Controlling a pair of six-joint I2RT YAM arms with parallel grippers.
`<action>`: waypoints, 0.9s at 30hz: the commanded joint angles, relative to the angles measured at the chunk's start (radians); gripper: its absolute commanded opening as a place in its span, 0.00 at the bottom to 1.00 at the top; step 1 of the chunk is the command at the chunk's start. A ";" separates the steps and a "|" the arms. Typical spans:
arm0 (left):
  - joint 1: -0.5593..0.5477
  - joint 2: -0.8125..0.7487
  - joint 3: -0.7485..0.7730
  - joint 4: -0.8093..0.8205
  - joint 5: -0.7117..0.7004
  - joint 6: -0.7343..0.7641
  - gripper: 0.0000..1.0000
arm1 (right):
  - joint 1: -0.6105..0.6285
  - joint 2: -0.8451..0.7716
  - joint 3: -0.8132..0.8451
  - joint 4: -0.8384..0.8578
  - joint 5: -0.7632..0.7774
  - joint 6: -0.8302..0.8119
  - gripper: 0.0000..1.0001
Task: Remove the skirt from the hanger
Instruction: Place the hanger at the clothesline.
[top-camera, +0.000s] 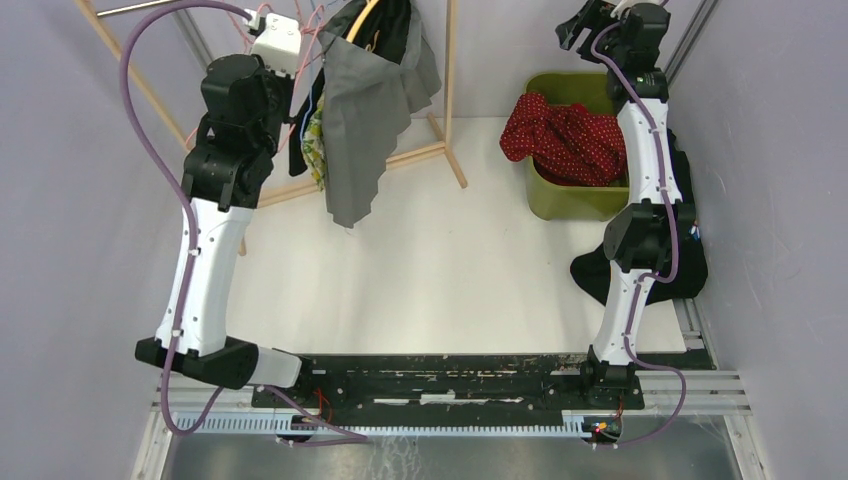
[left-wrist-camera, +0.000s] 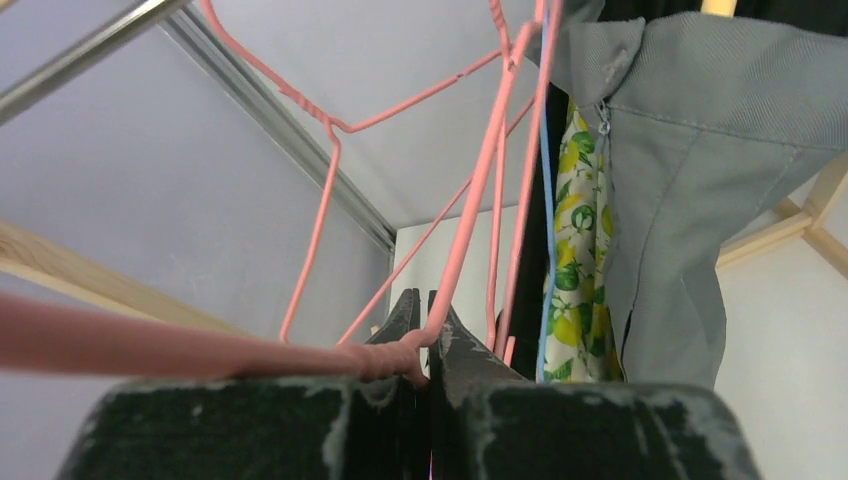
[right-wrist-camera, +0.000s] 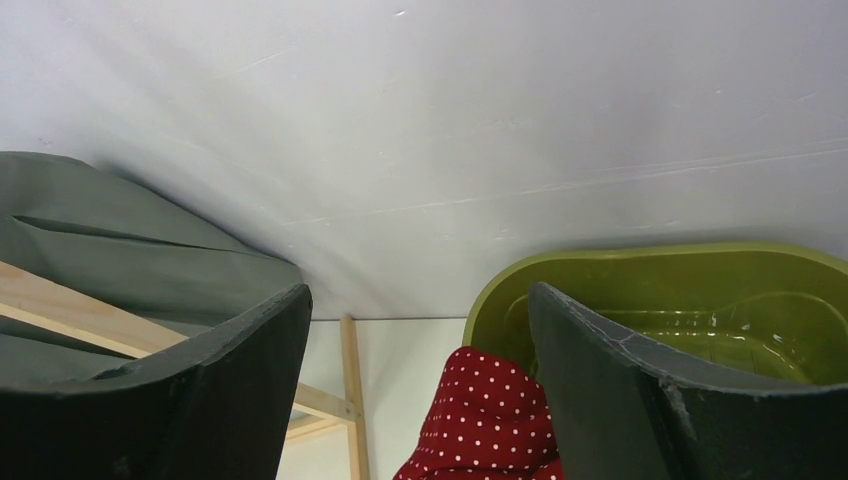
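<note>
The bin (top-camera: 575, 205) holds a red dotted cloth (top-camera: 565, 135) that spills over its rim. The right gripper (right-wrist-camera: 418, 300) gapes empty near it. The left gripper (left-wrist-camera: 428, 300) is clenched on a pink hanger (left-wrist-camera: 470, 200). The grey skirt (top-camera: 360, 130) hangs just beside, possibly on that hanger.

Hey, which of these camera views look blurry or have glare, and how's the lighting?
Top external view: even, soft light, no hard shadows on the table. Left wrist view: the pink hanger wire nearest the lens blurs at lower left, while the grey skirt is sharp. Right wrist view: glare patches inside the green bin; the right gripper's fingers sit dark in the foreground.
</note>
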 joint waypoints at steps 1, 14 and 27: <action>0.051 -0.065 0.011 0.041 0.049 -0.023 0.03 | 0.004 -0.036 0.001 0.067 -0.013 0.011 0.85; 0.060 -0.209 -0.043 -0.026 0.019 -0.011 0.03 | 0.027 -0.046 -0.026 0.072 -0.010 -0.003 0.85; 0.127 -0.136 -0.055 0.026 0.022 0.016 0.03 | 0.030 -0.052 -0.035 0.076 -0.020 -0.006 0.85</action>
